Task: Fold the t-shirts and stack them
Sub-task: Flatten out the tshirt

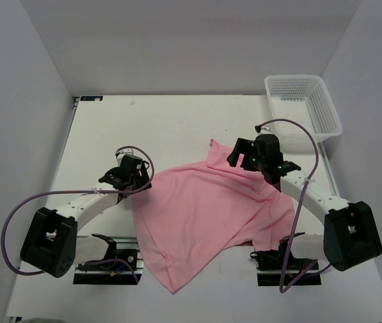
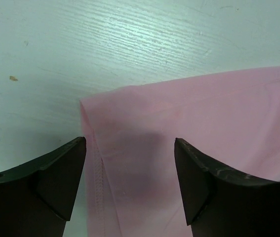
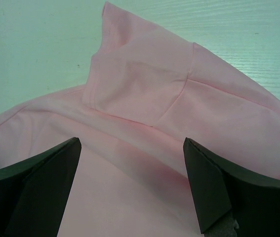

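Pink shirt [image 1: 204, 215] lies loose and unfolded on the counter [image 1: 164, 128], middle to near side, between the two arms. It sits skewed: one corner points at the near edge between the arm bases, and one sleeve [image 1: 212, 149] sticks out toward the far side. Cloth is rumpled, with a few soft creases.

Left pincer [image 1: 137, 180] is at the shirt's left corner, fingers spread wide, gripping nothing. Left wrist view: the corner of the shirt [image 2: 204, 113] sits right in the gap of the pincer [image 2: 130, 143], with the stitched edge running down by the left finger and bare counter [image 2: 105, 44] beyond. Can't tell whether the tips touch the cloth.

Right pincer [image 1: 238, 156] is at the far side of the shirt, just beside the sleeve, also wide and holding nothing. Right wrist view: pincer [image 3: 132, 141] is over the pink cloth [image 3: 56, 118], and the sleeve [image 3: 140, 94] ahead is flopped back over the body, seam showing. Contact with the cloth is unclear here too.

White mesh basket [image 1: 330, 121] stands at the far right corner, well apart from the shirt.
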`<state>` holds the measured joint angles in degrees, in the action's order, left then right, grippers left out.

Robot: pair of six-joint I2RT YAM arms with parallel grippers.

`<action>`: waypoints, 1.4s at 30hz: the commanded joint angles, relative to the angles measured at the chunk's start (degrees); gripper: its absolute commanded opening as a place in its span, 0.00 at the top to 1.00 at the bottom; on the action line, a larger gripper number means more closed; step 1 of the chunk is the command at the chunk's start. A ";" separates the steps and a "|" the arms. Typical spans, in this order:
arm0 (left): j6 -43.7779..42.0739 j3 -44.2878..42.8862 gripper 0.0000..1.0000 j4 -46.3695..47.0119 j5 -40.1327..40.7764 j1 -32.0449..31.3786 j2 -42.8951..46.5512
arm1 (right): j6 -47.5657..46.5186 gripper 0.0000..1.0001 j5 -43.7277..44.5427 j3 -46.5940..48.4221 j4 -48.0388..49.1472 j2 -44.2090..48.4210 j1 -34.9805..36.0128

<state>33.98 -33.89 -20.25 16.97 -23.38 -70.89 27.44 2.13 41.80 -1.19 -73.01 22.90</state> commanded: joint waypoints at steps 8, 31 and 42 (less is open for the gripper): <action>-0.93 0.93 0.19 3.64 1.57 0.88 -2.06 | -1.60 0.10 -1.08 3.02 1.63 -1.08 0.22; -2.69 2.42 0.50 5.67 -0.54 1.40 -1.78 | -3.18 0.10 -1.52 3.81 1.28 -2.57 0.39; -0.75 0.14 0.97 3.64 -0.01 1.40 -5.05 | -4.76 0.10 -3.97 4.95 1.28 -3.62 0.48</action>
<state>32.84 -32.25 -15.03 16.88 -22.11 -76.44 24.58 -0.51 43.72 -1.23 -75.68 23.00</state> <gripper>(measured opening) 0.076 0.898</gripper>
